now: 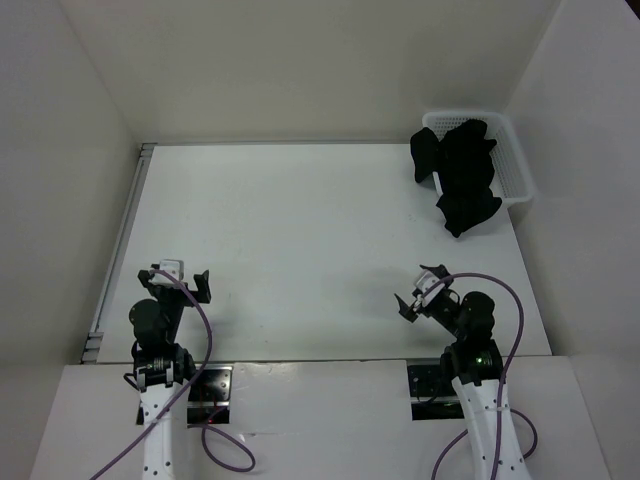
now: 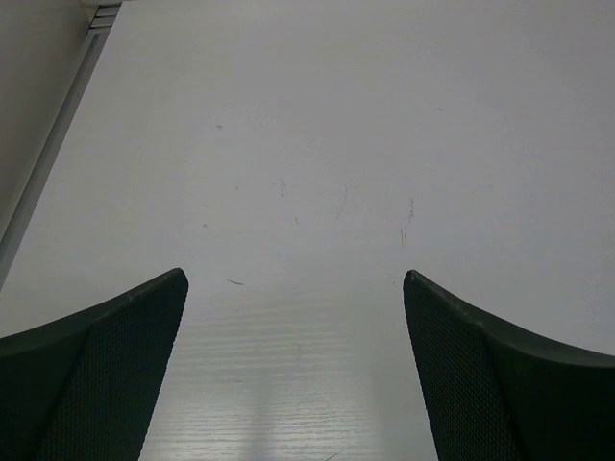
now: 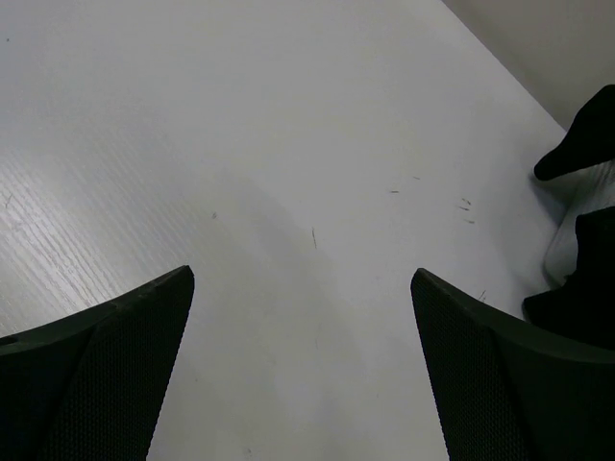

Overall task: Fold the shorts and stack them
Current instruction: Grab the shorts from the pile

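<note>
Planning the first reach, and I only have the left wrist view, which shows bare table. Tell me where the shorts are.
Observer: The shorts lie bunched in a basket at the far right corner.
Operator: Say whether they are all inside.
Observer: No. Part spills over the basket's near rim onto the table.
Operator: Report the right gripper.
Observer: The right gripper is open and empty, close to its base and well short of the basket.
</note>
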`<action>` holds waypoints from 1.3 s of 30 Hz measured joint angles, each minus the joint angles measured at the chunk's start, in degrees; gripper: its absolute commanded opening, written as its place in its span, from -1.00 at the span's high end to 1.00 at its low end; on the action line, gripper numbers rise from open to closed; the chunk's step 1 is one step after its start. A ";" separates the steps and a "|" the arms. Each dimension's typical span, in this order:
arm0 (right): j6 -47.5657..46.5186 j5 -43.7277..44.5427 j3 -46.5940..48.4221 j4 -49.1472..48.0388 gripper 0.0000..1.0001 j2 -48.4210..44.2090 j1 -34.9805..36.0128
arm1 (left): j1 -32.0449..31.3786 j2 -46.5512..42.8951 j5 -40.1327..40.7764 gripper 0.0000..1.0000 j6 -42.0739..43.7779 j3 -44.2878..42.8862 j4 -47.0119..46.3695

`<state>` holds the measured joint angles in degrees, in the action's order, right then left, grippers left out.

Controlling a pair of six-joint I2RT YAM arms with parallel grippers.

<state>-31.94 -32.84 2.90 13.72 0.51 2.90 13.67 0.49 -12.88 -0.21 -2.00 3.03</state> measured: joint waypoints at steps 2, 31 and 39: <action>-1.86 -0.94 0.00 0.31 -0.96 0.00 0.00 | 0.00 0.02 0.02 -0.99 0.00 0.00 0.00; -29.77 12.61 56.33 -16.31 -0.98 53.51 1.38 | -6.93 34.27 -29.51 -0.99 0.04 -27.17 -11.47; -1.25 26.69 99.89 7.15 -0.98 99.69 -11.74 | -9.88 82.20 -16.63 -0.99 -0.04 -70.12 8.31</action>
<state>-33.19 -6.15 102.78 20.86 100.20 -8.84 3.79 82.70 -29.52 -0.25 -72.12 11.33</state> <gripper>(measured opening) 0.990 0.995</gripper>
